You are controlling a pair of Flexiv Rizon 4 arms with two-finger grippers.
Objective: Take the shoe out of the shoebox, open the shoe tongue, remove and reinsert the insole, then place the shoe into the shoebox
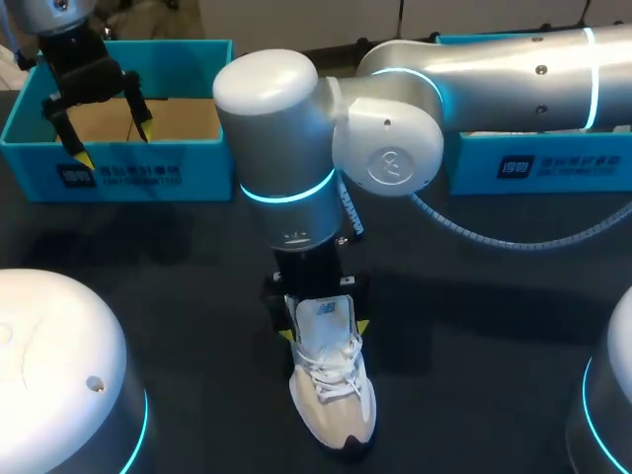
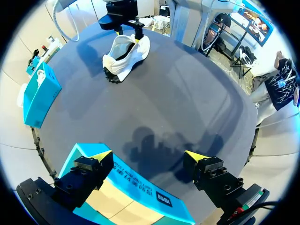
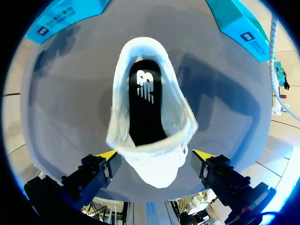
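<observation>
Dark tabletop (image 1: 474,326). White shoe (image 1: 334,385) stood mid-table, its black insole (image 3: 146,108) bearing a white logo. My right pincer (image 3: 154,154) straddled its tongue, spread apart. My left pincer (image 2: 149,154), also apart, hung over the labelled blue shoebox (image 1: 197,163).

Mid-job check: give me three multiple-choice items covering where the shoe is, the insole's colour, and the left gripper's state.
1. Where is the shoe?
A) in the shoebox
B) on the table, between the right gripper's fingers
C) in the left gripper

2. The insole is:
A) black
B) red
C) yellow

3. The left gripper is:
A) shut on the shoe
B) open and empty above the shoebox
C) shut on the insole

Answers:
1 B: the head view shows the shoe on the table with yellow fingertips on either side of its tongue.
2 A: the right wrist view looks straight into the shoe.
3 B: its fingers stand apart with nothing between them.
</observation>
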